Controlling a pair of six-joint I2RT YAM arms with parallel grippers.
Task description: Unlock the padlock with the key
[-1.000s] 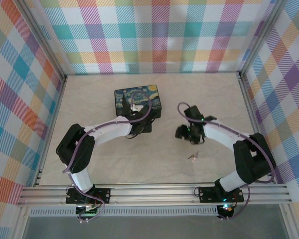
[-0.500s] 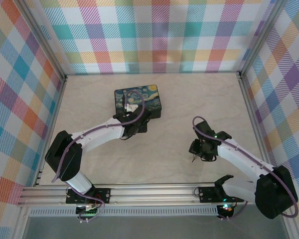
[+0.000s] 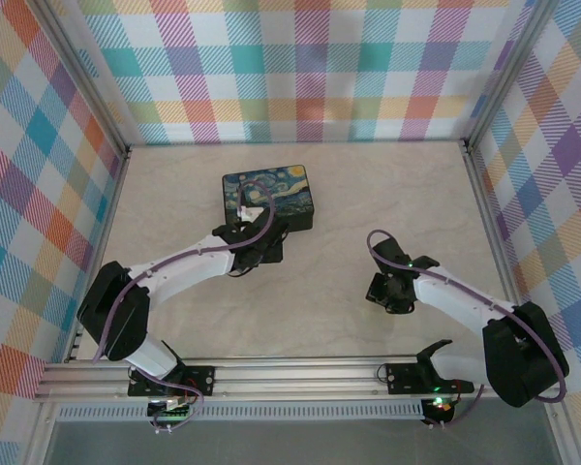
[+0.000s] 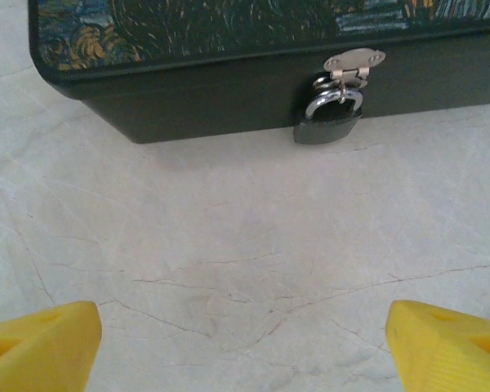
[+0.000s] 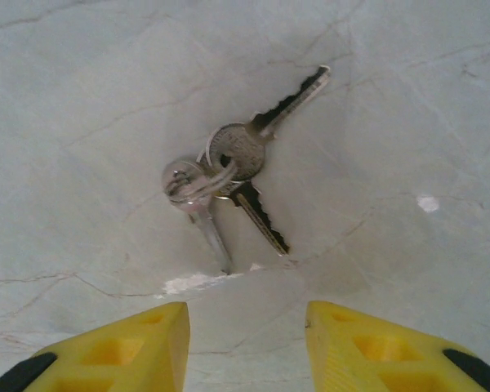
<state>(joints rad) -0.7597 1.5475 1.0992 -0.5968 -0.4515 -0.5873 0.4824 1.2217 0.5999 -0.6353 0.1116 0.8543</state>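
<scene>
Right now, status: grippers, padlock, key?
Left gripper open, facing padlock, which hangs shut on the box front. Right gripper open, nothing held; keys flat on table just ahead. Nothing in the way.

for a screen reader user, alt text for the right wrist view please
A small bunch of keys on a ring lies on the pale marbled table, just ahead of the right gripper's two yellow jaws, which stand apart, holding nothing.

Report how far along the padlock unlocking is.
Done: only positioning. The padlock hangs closed on the box's hasp, with the left gripper open and short of it. In hand: the right gripper hovers open just short of the keys, which lie ungrasped on the table. Left: grasp a key, carry it to the padlock, insert and turn.
</scene>
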